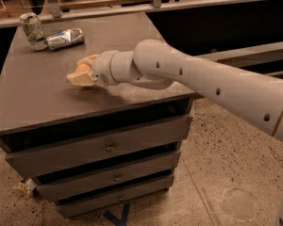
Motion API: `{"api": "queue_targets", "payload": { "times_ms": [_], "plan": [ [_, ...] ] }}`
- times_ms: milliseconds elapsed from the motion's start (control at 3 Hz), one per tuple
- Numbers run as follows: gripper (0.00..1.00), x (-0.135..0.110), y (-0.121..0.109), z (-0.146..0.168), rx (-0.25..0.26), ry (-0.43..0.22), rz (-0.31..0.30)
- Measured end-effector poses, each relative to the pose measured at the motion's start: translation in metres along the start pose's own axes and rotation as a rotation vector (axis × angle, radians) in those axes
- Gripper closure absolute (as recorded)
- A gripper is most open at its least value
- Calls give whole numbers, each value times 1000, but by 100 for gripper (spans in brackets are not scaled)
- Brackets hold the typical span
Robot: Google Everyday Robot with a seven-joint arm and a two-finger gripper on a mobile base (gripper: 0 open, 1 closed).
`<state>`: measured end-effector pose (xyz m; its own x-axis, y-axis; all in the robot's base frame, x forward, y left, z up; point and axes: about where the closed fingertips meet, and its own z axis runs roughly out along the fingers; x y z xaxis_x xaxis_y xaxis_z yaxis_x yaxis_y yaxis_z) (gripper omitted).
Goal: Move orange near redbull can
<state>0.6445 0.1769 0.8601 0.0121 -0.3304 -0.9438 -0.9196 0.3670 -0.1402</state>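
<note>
The orange (82, 69) shows as a small orange patch between the cream fingers of my gripper (81, 71), over the middle of the dark cabinet top (33, 98). The gripper is shut on it and most of the fruit is hidden by the fingers. The redbull can (65, 38) lies on its side at the back left of the top, silver and crinkled, well behind and left of the gripper. My white arm (203, 86) reaches in from the right.
A stouter upright can with green-and-white print (33, 31) stands just left of the redbull can, touching or nearly touching it. The cabinet has three drawers (106, 147) below. A rail and dark counter (179, 6) run behind. Speckled floor lies to the right.
</note>
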Motion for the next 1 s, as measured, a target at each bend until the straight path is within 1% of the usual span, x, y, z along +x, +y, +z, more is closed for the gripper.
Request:
{"api": "queue_targets", "payload": {
  "times_ms": [333,667,1000],
  "plan": [
    [100,-7,-17,1,66,-27,-21],
    [100,-17,-51,-4,187,-50,-73],
    [100,-19,-82,-6,253,-50,-85]
  ]
}}
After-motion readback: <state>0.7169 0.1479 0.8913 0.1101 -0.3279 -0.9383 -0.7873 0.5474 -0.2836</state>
